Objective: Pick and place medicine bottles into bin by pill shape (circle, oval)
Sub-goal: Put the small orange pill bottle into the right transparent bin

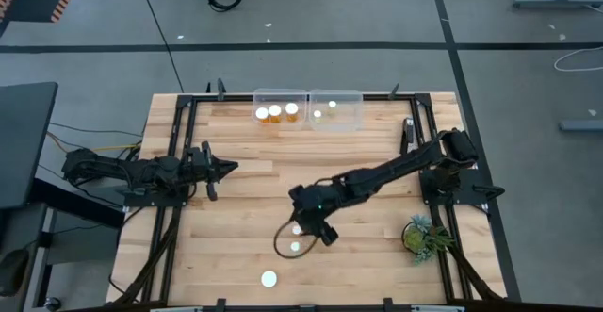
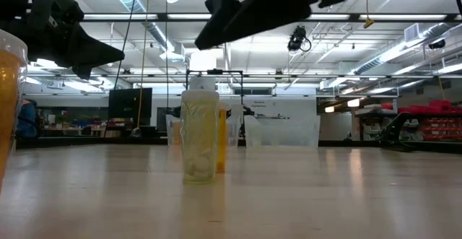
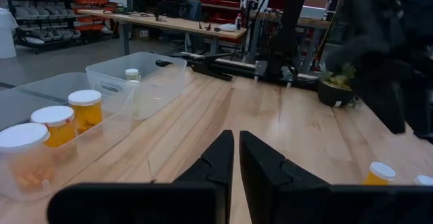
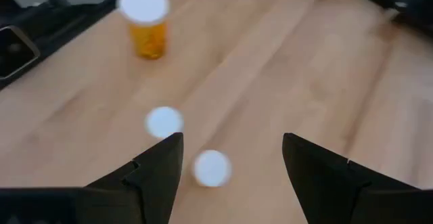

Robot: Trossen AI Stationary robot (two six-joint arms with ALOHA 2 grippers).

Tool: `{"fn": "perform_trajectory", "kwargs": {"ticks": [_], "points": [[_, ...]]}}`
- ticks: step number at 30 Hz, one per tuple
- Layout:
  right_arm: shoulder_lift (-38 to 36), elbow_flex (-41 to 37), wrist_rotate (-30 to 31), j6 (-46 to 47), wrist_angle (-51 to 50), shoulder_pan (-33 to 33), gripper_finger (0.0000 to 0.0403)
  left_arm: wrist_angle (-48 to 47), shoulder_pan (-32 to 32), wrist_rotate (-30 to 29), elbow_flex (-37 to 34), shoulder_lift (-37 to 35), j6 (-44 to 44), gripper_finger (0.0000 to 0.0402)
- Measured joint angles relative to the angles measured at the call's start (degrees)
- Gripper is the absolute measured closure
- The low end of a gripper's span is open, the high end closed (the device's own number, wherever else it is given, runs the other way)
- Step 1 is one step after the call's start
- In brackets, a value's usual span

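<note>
Bottles [image 1: 275,112] with white caps, three of them, stand in the left clear bin [image 1: 280,106] at the table's far edge, and two small-capped bottles sit in the right bin [image 1: 336,107] touching it. Well nearer than the bins, the right gripper [image 1: 320,230] hangs with fingers spread wide above two small white-capped bottles [image 4: 212,168], with a larger-capped bottle [image 1: 269,278] nearer the front edge beyond them. Away to the bins' left, the left gripper [image 1: 227,169] hovers with fingers pressed together, holding nothing.
</note>
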Motion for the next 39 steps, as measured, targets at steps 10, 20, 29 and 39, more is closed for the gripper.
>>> {"fn": "perform_trajectory", "kwargs": {"ticks": [10, 20, 29, 39], "points": [[0.0, -3.3, 1.2, 0.1, 8.4, 2.9, 0.0144, 0.0, 0.0, 0.0, 0.0, 0.0, 0.0, 0.0374], [6.5, -3.0, 2.0, -2.7, 12.4, 1.8, 0.0144, -0.1, 0.0, 0.1, 0.0, 0.0, 0.0, 0.037], [6.2, -3.0, -2.4, -0.1, 10.3, -1.6, 0.0144, 0.0, 0.0, 0.0, 0.0, 0.0, 0.0, 0.0376], [6.2, -3.0, -6.7, 0.1, 7.4, -2.7, 0.0144, 0.0, 0.0, 0.0, 0.0, 0.0, 0.0, 0.0367]]}}
